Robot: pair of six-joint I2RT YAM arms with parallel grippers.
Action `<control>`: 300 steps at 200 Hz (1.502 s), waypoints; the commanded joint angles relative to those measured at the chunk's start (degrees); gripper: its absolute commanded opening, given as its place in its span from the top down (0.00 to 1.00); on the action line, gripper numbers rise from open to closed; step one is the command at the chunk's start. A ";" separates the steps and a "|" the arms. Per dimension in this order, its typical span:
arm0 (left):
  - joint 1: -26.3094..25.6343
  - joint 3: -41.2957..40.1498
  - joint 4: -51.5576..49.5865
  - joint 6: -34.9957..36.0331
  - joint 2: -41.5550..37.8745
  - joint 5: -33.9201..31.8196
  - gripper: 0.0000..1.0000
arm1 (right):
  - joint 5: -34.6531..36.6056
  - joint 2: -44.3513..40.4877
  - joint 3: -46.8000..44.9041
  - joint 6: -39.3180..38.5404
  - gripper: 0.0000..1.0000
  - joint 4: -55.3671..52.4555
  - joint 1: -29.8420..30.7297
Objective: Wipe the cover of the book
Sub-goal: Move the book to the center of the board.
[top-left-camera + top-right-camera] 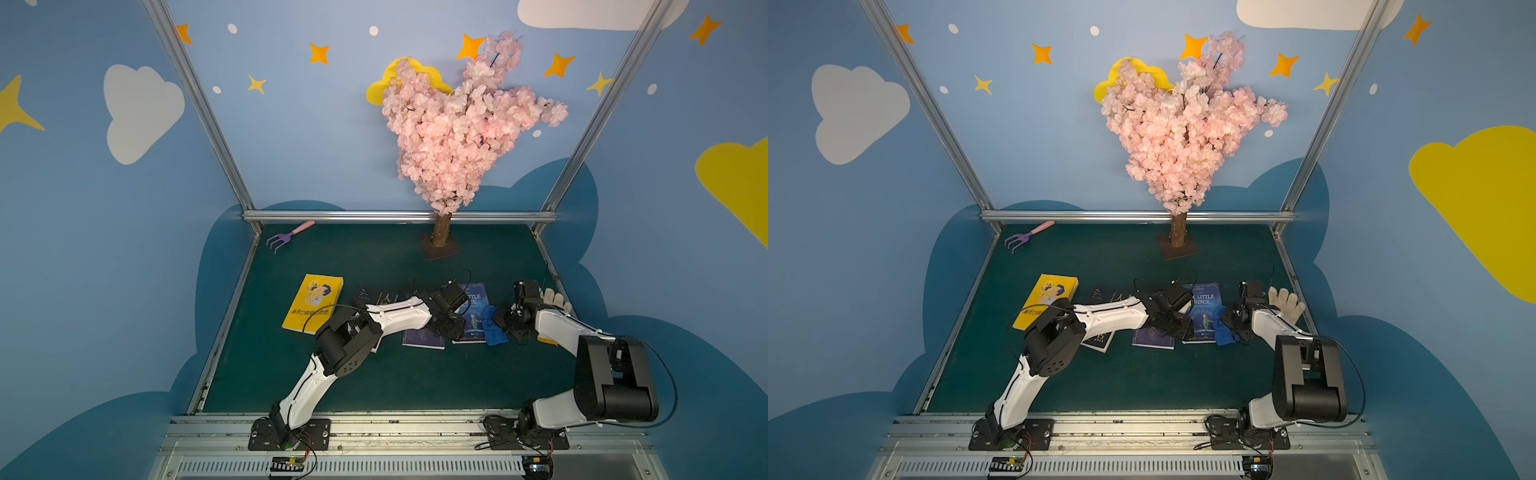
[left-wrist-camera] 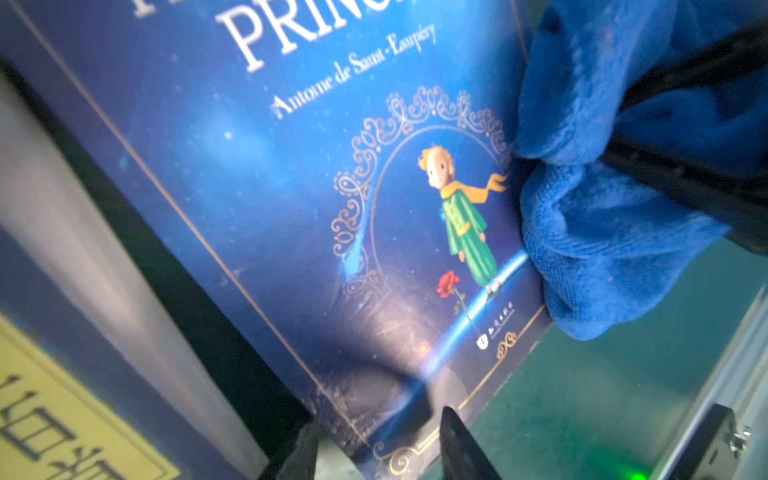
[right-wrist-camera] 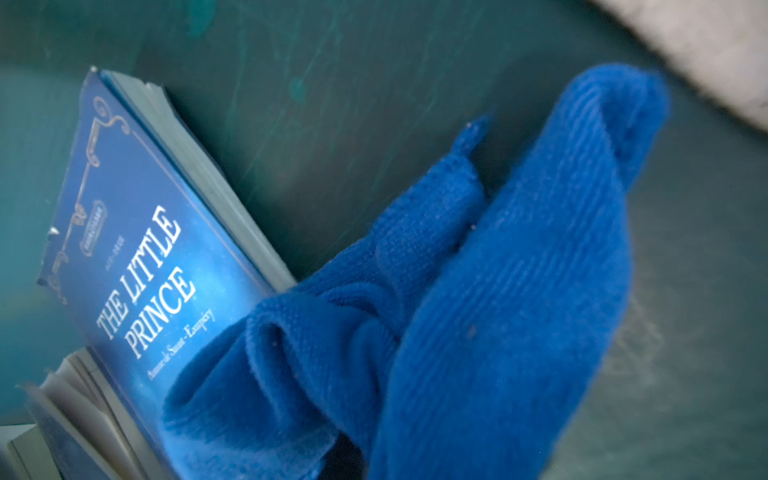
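A yellow book (image 1: 312, 302) lies at the left of the green table (image 1: 374, 382), then a dark book (image 1: 366, 294) and a purple book (image 1: 420, 338). The left pincer (image 2: 384, 449) sits low at the near left corner of the blue book (image 1: 473, 309), jaws apart, gripping nothing. That book lies flat, cover up, right of centre. Its long axis runs near to far, with the title at the far end. The right pincer (image 1: 508, 322) is clamped on a blue cloth (image 1: 496, 330), which rests on the cover's right edge. A white glove (image 1: 555, 299) lies further right.
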 commanded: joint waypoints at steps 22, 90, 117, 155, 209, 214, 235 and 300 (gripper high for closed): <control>0.76 -4.27 -1.75 1.36 -1.43 -3.48 0.51 | -1.90 -2.37 -2.70 1.96 1.00 -4.71 4.90; 2.03 -2.41 -2.85 3.63 0.62 -1.99 0.53 | 9.24 -9.25 -1.63 1.01 1.00 -10.18 11.60; 1.98 -3.48 -2.82 6.67 0.78 -3.16 0.56 | 17.03 -15.08 -1.63 0.35 1.00 -12.24 13.49; 2.00 -4.41 -3.41 9.76 1.25 -3.21 0.60 | 21.08 -17.48 -1.66 -2.03 1.00 -12.01 13.61; 1.88 -8.83 -0.77 9.61 2.57 -4.36 0.61 | 21.88 -14.38 0.39 -6.57 1.00 -8.65 15.56; 1.83 -8.85 -0.68 9.52 2.70 -3.66 0.62 | 21.19 -13.68 0.59 -7.00 1.00 -8.65 15.65; 1.28 -9.18 0.03 9.63 3.15 -4.34 0.69 | 18.34 -9.80 3.86 -8.07 1.00 -12.25 15.71; 0.07 -8.13 -2.11 10.44 3.40 -7.31 0.76 | 7.79 -1.89 11.40 -7.43 1.00 -24.06 15.86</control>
